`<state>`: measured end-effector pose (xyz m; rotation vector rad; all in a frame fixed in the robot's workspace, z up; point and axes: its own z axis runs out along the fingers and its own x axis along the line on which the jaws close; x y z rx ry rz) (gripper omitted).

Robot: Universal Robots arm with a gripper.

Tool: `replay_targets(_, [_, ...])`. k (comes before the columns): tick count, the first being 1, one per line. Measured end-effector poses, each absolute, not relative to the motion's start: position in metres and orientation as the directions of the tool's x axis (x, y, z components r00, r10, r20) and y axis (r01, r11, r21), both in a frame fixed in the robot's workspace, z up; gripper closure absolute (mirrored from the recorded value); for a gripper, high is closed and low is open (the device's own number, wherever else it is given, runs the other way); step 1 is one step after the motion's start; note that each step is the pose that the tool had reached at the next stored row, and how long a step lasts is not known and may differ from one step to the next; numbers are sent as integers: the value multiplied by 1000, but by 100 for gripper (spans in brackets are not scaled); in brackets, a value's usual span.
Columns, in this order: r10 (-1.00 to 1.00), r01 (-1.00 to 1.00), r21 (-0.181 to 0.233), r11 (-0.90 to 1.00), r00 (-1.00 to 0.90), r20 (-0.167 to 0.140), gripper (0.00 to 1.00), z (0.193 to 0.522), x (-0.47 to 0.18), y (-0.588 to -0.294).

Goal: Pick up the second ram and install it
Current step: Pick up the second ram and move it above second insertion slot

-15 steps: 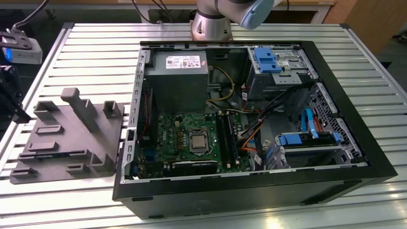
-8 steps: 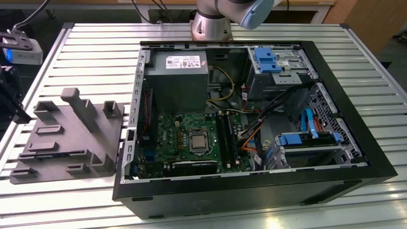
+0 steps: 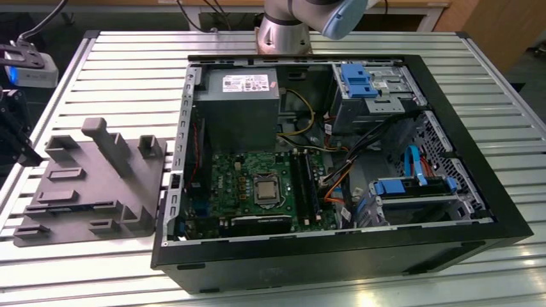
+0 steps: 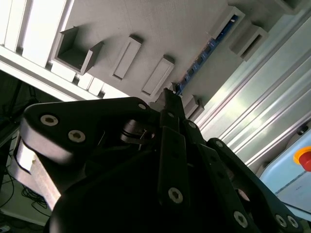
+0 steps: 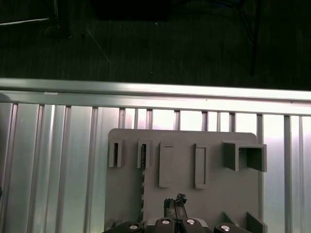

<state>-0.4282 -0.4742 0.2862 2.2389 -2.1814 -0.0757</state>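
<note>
Second ram (image 5: 144, 156) on edge in a slot of grey holder (image 3: 92, 187), at nine o'clock from computer case (image 3: 341, 262) in the exterior view. Gripper (image 5: 175, 206) over holder, jaws closed on nothing.

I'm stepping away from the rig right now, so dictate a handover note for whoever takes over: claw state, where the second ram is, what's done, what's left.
The claw is shut, with nothing seen between its tips, and hangs above the gray holder on the slatted table.
The second ram stands on edge in a slot of that holder, not gripped.
The open computer case lies to the exterior view's right of the holder, with its motherboard exposed.
Done: nothing on this stick.
Left: both the pick and the install into the memory sockets.
</note>
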Motion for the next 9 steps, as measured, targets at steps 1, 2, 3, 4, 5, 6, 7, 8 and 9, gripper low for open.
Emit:
replay_targets(1, [-999,-999,44,-27,25,-24,89,286,-428,-474])
replay_targets(2, [-999,-999,44,-27,25,-24,89,286,-428,-474])
replay_targets(3, [-999,-999,44,-27,25,-24,89,285,-428,-474])
replay_targets(4, [-999,-999,44,-27,25,-24,89,284,-428,-474])
replay_targets(5, [-999,-999,44,-27,26,-25,89,284,-428,-474])
replay_targets(6, [-999,-999,44,-27,26,-25,89,284,-428,-474])
replay_targets(7, [-999,-999,44,-27,26,-25,89,284,-428,-475])
replay_targets(8, [-999,-999,44,-27,25,-25,89,284,-428,-475])
replay_targets(9, [-999,-999,44,-27,25,-24,89,283,-428,-475])
